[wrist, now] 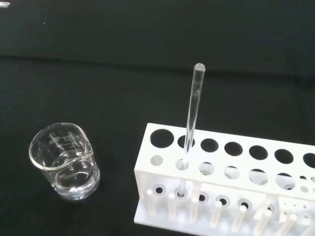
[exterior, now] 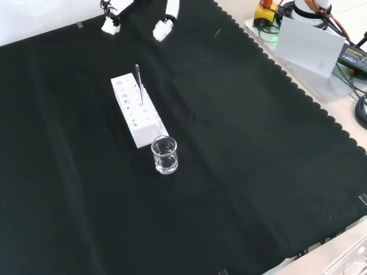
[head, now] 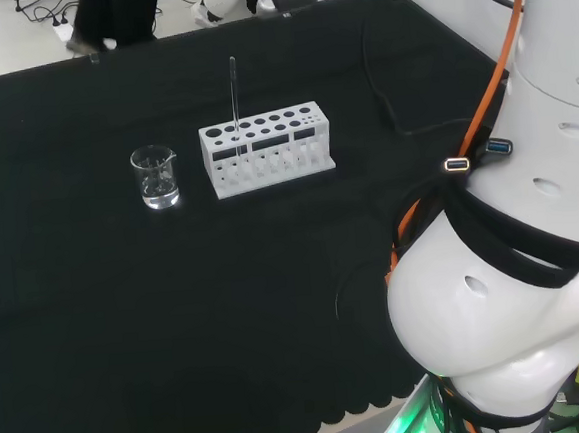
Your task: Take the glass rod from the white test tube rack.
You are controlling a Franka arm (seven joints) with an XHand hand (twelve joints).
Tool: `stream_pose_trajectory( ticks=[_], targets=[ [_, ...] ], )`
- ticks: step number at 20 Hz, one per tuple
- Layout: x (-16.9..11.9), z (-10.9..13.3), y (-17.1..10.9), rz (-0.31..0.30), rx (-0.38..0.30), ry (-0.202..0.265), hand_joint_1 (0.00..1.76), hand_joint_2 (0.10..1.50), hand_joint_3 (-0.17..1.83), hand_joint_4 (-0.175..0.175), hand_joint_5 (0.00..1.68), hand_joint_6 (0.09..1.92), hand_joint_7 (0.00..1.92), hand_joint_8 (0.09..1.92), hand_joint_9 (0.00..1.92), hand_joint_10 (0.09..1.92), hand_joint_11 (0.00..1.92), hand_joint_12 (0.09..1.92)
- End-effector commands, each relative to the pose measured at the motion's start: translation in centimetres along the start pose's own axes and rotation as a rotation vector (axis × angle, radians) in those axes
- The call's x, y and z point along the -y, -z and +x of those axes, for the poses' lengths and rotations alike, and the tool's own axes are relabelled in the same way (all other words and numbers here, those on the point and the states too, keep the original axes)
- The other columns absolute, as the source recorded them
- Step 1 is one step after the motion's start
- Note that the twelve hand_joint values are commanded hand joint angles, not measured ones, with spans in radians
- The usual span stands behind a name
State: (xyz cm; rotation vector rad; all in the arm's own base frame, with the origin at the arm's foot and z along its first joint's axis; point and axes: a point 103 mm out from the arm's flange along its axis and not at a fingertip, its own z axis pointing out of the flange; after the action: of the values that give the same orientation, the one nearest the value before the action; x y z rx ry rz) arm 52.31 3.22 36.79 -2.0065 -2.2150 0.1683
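Black cloth (head: 127, 320), glass rod (wrist: 191, 118) in rack (wrist: 221, 172), prob upright

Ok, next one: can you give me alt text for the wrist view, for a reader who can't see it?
A clear glass rod stands nearly upright in a hole near one end of a white test tube rack on black cloth. Beside that end of the rack, apart from it, stands a small clear glass beaker with a pouring lip.
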Motion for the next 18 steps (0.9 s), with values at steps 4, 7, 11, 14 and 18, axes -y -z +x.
stream_pose_trajectory(
  ticks=[4, 7, 11, 14, 18],
  targets=[
    [-0.5, -1.0, -3.1, 0.059, 0.009, -0.014, 0.66, 0.82, 0.54, -0.169, 0.29, 0.09, 0.2, 0.88, 0.27, 0.87, 0.11, 1.4],
    [-0.8, -0.9, -3.7, 0.068, 0.004, -0.008, 0.65, 0.83, 0.54, -0.169, 0.3, 0.09, 0.21, 0.88, 0.28, 0.87, 0.11, 1.4],
    [-1.0, -1.1, -4.8, 0.081, 0.003, -0.004, 0.65, 0.83, 0.54, -0.17, 0.3, 0.09, 0.22, 0.88, 0.29, 0.87, 0.13, 1.4],
    [-1.2, -1.6, -5.7, 0.093, -0.002, -0.006, 0.65, 0.83, 0.54, -0.171, 0.3, 0.09, 0.26, 0.88, 0.33, 0.86, 0.15, 1.39],
    [-1.8, -2.0, -6.5, 0.094, -0.003, -0.001, 0.65, 0.84, 0.53, -0.173, 0.33, 0.09, 0.31, 0.88, 0.39, 0.85, 0.21, 1.38]
  ],
)
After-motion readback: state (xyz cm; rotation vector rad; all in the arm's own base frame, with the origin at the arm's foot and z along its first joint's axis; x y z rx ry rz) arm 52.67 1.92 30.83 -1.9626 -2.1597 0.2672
